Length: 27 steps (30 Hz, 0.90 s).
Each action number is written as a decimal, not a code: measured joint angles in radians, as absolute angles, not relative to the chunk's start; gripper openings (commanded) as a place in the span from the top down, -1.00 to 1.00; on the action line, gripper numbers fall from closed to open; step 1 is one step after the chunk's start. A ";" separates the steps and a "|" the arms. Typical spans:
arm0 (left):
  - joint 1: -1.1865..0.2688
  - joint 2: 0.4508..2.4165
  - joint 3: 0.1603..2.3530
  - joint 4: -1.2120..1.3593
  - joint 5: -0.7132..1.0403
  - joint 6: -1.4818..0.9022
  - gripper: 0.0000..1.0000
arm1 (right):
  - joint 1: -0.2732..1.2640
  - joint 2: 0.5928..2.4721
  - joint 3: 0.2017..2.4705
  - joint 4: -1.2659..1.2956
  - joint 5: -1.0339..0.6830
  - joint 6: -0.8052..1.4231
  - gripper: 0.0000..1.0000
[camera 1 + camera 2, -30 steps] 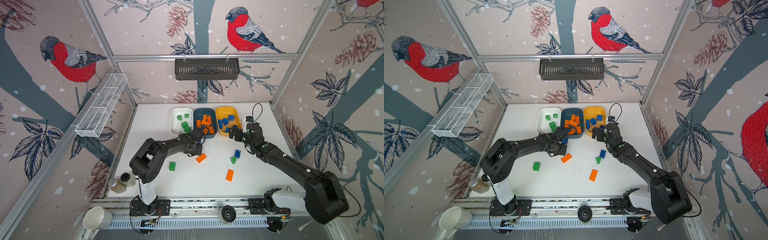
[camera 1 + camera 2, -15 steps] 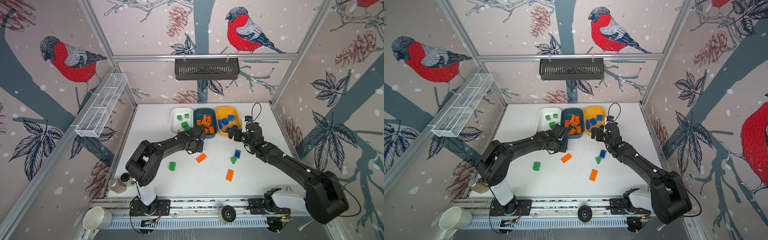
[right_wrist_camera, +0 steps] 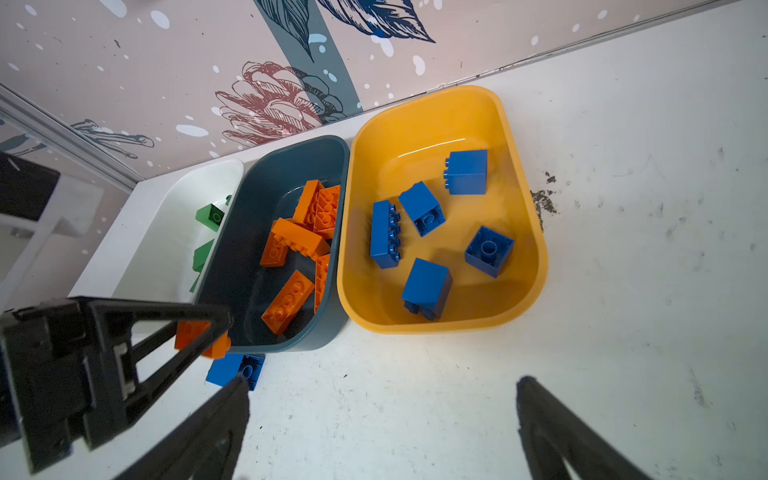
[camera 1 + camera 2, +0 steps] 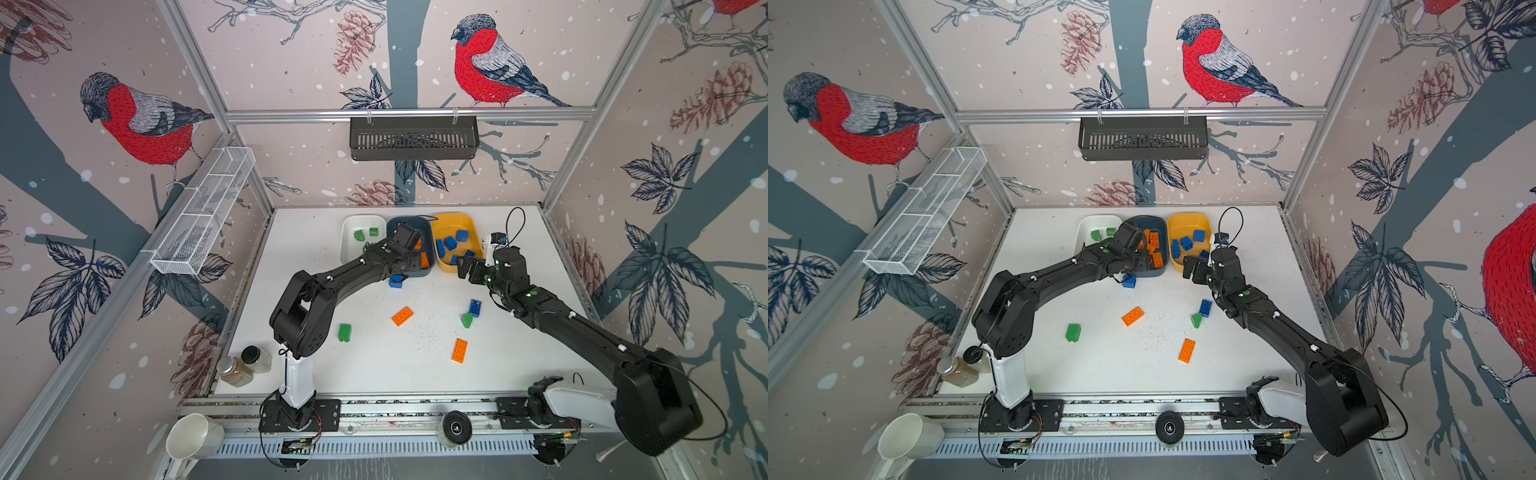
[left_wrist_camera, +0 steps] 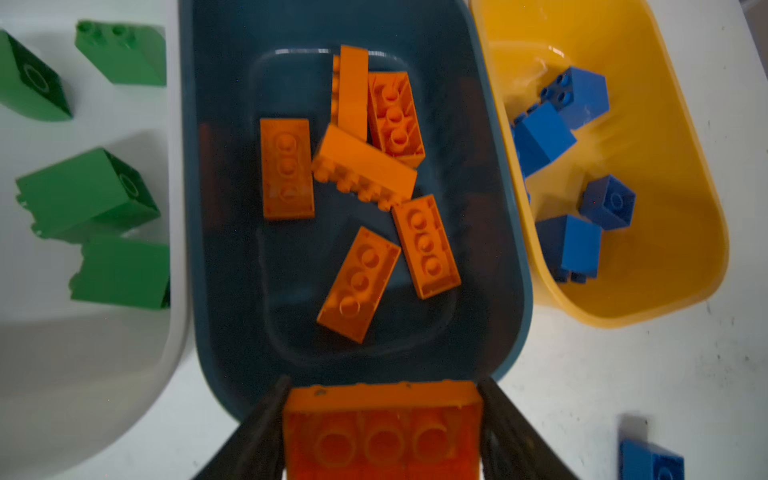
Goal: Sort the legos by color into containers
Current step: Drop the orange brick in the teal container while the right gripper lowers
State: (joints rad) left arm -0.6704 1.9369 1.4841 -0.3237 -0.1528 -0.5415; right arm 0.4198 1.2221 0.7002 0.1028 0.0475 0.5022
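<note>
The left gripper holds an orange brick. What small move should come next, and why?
Probably ease the left gripper forward a little, until the orange brick hangs well over the dark teal tub. It is clamped on the brick just at the tub's near rim; released here, it might catch the rim. Other orange bricks lie inside.

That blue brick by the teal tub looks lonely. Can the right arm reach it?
Probably yes: right fingers open and empty, bare table between. But the left fingers, holding an orange brick, crowd the blue brick.
</note>
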 measured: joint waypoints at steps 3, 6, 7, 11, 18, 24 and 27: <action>-0.669 1.982 1.551 -0.324 -0.176 -0.530 -0.05 | 0.422 1.212 0.686 0.099 0.054 0.516 -1.00; -0.665 2.038 1.614 -0.324 -0.190 -0.519 -0.05 | 0.422 1.210 0.675 0.098 0.058 0.525 -1.00; -0.664 2.059 1.638 -0.329 -0.195 -0.516 -0.05 | 0.423 1.210 0.672 0.097 0.058 0.528 -0.99; -0.662 2.133 1.739 -0.342 -0.213 -0.496 -0.05 | 0.426 1.209 0.662 0.082 0.059 0.546 -0.99; -0.661 2.225 1.860 -0.367 -0.224 -0.469 -0.08 | 0.431 1.198 0.635 0.049 0.064 0.550 -1.00; -0.656 2.271 1.903 -0.393 -0.245 -0.461 -0.46 | 0.432 1.203 0.622 0.000 0.061 0.554 -0.81; -0.655 2.279 1.939 -0.416 -0.246 -0.445 -0.79 | 0.443 1.225 0.625 -0.043 0.045 0.554 -0.63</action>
State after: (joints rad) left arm -0.6552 2.2787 1.9392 -0.4160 -0.2459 -0.4450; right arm 0.4431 1.2247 0.6250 -0.0429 0.0448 0.5545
